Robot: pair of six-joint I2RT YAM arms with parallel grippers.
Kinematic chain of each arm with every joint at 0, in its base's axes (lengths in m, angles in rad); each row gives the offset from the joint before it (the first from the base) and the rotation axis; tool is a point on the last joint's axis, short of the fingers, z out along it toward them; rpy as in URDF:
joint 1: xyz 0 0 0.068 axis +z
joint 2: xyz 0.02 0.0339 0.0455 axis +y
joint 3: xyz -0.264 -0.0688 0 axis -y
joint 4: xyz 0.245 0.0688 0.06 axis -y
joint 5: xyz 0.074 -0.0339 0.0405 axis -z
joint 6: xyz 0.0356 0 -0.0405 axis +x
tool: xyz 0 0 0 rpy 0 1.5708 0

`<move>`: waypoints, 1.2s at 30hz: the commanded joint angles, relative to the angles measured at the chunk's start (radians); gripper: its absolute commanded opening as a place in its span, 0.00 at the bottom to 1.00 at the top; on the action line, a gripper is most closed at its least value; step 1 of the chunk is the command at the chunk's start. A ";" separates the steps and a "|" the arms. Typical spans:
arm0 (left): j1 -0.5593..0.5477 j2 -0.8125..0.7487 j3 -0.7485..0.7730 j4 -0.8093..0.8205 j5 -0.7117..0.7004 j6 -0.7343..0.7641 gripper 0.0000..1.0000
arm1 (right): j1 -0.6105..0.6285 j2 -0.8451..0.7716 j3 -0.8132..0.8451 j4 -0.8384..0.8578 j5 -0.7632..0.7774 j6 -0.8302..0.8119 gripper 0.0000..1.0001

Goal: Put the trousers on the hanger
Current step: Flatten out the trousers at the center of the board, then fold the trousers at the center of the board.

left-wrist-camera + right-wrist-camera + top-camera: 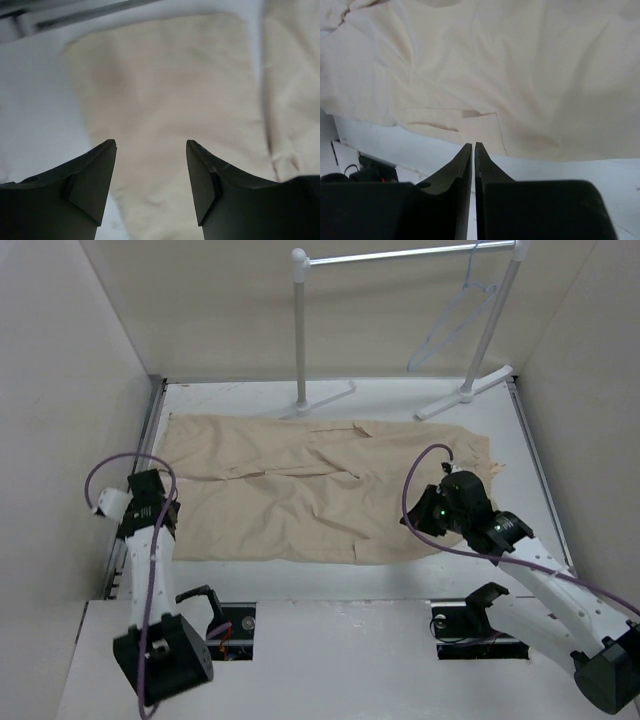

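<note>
1. The trousers (320, 490) lie spread flat on the white desk (400, 400). Both legs run toward the left and the waist end is at the right. The cloth is lightly wrinkled, and a stitched pocket shows near the near edge.
2. The hanger (455, 325) hangs by its hook from the rail of the white tube rack (300, 330) at the far right. It is tilted, holds no cloth, and is well apart from the trousers.
3. The rack's feet stand on the far part of the desk. The left foot is just beside the trousers' far edge.
4. Left end effector (151, 145): released, fingers wide apart with nothing between them. It is poised over the left end of the near leg, with the leg's hem and bare desk visible beyond it. Contact with the cloth cannot be determined.
5. Right end effector (473, 145): clenched, fingers pressed together with no cloth visible between them. It sits at the trousers' near edge toward the waist end, with the pocket stitching just ahead of the tips. Whether it touches the cloth cannot be told.
6. A purple cable (415, 490) loops over the right arm above the trousers.
7. Plain walls enclose the desk on three sides. Within them are the trousers and the rack with its hanger.
</note>
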 commanded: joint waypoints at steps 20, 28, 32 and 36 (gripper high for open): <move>0.292 0.101 -0.228 0.140 0.113 -0.169 0.37 | -0.141 -0.152 -0.037 -0.158 0.061 0.000 0.53; 0.186 -0.022 -0.257 0.109 0.009 -0.161 0.08 | -0.394 -0.122 0.021 -0.362 0.358 0.058 0.55; 0.164 -0.037 -0.228 0.086 0.001 -0.164 0.04 | -0.520 -0.018 0.020 -0.314 0.386 0.064 0.55; 0.130 -0.001 -0.197 0.117 -0.010 -0.168 0.03 | -0.631 0.137 0.022 -0.169 0.346 0.049 0.52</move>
